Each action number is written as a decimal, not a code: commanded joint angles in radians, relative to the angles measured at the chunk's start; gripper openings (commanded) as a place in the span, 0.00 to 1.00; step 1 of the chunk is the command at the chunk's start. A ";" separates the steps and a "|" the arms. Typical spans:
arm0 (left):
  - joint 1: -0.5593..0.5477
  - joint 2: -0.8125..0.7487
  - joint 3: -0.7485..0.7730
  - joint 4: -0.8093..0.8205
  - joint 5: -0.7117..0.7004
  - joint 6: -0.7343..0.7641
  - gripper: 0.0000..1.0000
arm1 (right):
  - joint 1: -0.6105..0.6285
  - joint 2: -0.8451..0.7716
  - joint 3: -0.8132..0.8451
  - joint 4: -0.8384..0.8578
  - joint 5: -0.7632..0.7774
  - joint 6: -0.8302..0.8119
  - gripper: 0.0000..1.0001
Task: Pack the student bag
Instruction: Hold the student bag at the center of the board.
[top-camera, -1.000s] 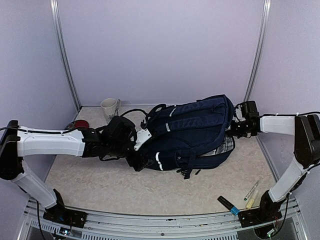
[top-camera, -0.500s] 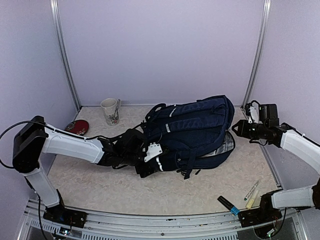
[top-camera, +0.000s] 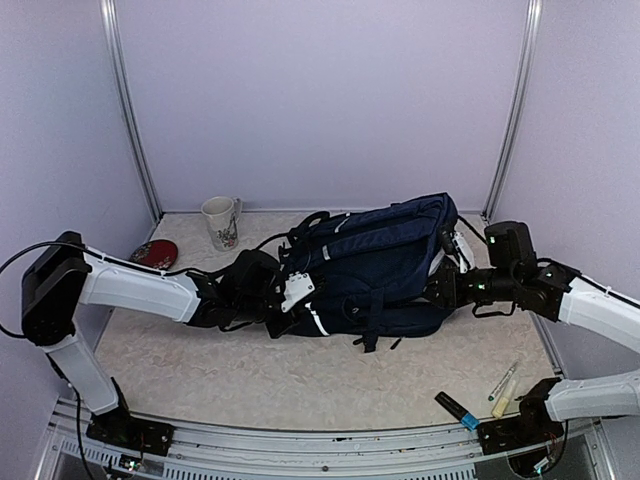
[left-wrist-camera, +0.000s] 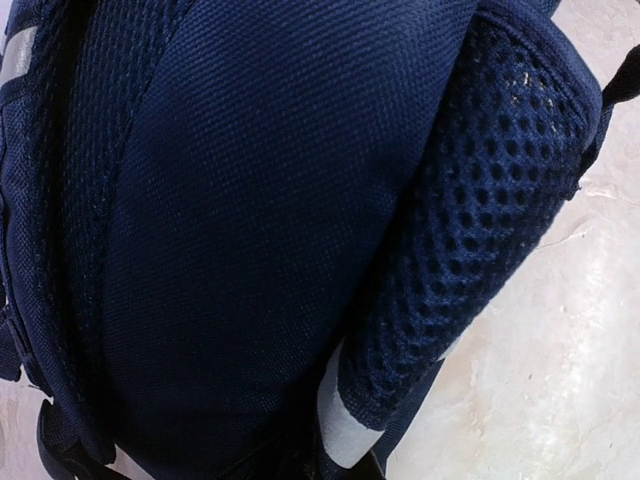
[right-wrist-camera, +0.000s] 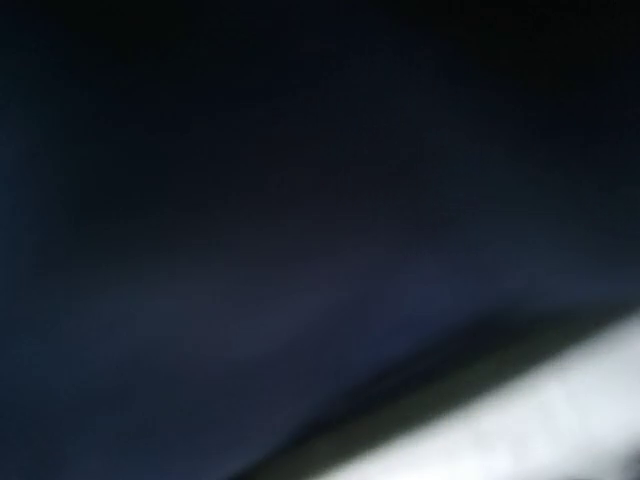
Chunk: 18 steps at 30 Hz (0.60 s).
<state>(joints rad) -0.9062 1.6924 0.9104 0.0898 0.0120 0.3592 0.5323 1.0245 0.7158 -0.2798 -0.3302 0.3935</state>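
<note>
Student bag (top-camera: 380, 260): woven navy fabric, honeycomb mesh pocket (left-wrist-camera: 480, 230); left hand (top-camera: 285, 320) pressed together; right hand (top-camera: 440, 290), cannot tell.

Right pincer (top-camera: 443, 290) tips out of sight at the student bag (top-camera: 385, 262) (wrist view: dark blur).

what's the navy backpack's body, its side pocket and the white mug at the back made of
Dark navy backpack: tightly woven matte fabric, likely nylon or polyester; the fine weave shows. Its side pocket: open navy mesh, holes visible. White patterned mug: looks like glazed ceramic, but too small to be sure.
</note>
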 joint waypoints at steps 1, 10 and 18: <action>-0.052 -0.083 -0.055 0.069 0.229 -0.069 0.00 | 0.162 0.009 -0.095 0.165 -0.036 0.013 0.39; -0.097 -0.088 -0.034 0.078 0.286 -0.134 0.00 | 0.452 0.025 -0.245 0.278 0.404 0.172 0.26; -0.100 -0.061 -0.007 0.067 0.323 -0.139 0.00 | 0.573 0.135 -0.294 0.495 0.685 0.082 0.21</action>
<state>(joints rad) -0.9535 1.6360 0.8589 0.0902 0.1444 0.2356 1.1004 1.0908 0.4290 0.0357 0.1471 0.5274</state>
